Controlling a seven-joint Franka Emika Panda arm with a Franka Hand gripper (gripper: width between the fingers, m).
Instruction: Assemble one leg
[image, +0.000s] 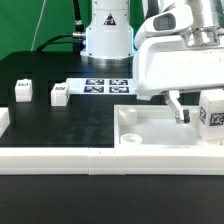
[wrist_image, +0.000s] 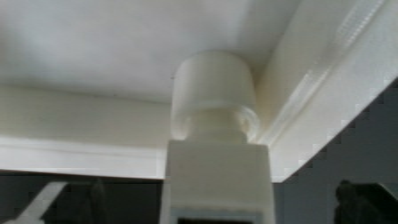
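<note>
Rails (image: 100, 158) lie nearest, then the tray (image: 150, 135), where the leg (image: 212, 115) is stood upright in the corner at the exterior view's right. The claw (wrist_image: 214, 205) is spread open around it, fingers (wrist_image: 57, 200) clear of its sides. The leg is judged set in place, so a straight lift away without knocking it is called for. Farther back on the black table (image: 40, 125), two spare legs (image: 58, 94) and the marker board (image: 108, 87) are seen, with a green curtain (image: 40, 25) behind.

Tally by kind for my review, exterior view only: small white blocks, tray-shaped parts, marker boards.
Small white blocks: 3
Tray-shaped part: 1
Marker board: 1
Total: 5
The cut-off piece at the exterior view's left edge is not counted.
</note>
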